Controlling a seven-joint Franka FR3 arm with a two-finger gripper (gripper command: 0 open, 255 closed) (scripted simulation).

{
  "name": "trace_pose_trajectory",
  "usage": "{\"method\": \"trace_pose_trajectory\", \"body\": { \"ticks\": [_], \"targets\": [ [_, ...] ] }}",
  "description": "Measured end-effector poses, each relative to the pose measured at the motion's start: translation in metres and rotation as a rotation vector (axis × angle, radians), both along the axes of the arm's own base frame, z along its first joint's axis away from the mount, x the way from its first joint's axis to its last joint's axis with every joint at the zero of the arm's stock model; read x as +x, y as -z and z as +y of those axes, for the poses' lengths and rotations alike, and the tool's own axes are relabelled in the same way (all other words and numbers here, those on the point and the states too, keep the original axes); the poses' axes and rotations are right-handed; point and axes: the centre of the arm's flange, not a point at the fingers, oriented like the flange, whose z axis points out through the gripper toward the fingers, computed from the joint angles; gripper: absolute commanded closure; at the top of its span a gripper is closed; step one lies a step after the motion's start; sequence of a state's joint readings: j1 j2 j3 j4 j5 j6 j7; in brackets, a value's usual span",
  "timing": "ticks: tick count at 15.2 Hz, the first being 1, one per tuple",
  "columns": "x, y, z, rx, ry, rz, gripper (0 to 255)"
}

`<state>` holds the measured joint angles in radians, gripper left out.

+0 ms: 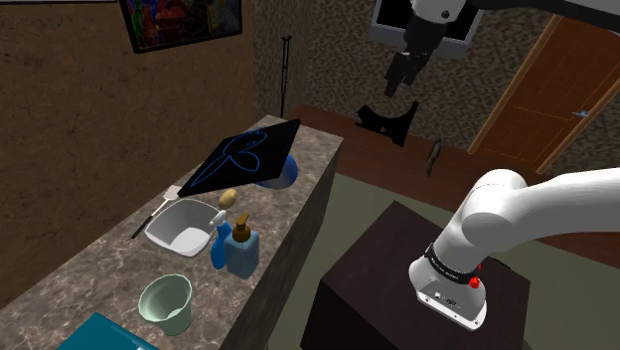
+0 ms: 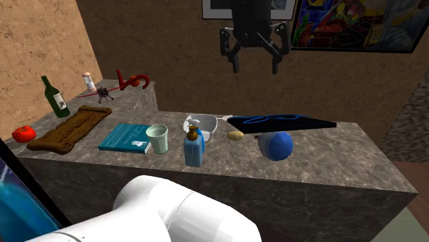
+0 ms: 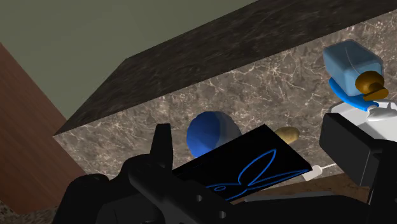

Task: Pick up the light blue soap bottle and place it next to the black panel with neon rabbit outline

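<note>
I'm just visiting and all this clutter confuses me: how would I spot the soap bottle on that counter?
Find the long stone-patterned counter and look about midway along it. Beside the pale green cup and the white bowl stands the soap bottle: light blue, squarish, the only thing with a brown pump top.

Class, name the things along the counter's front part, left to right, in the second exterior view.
red round thing → brown mat → teal book → pale green cup → light blue soap bottle → blue round thing
</note>
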<state>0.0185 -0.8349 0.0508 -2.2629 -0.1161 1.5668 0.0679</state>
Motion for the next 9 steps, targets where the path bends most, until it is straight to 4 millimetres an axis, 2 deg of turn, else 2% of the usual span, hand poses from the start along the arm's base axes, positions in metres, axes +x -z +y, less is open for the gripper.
{"method": "trace_pose_trajectory", "body": {
  "ticks": [3, 9],
  "targets": [
    [0.008, 0.010, 0.008, 0.004, -0.003, 0.005, 0],
    [0.044, 0.064, 0.049, 0.021, -0.019, 0.026, 0]
  ]
}}
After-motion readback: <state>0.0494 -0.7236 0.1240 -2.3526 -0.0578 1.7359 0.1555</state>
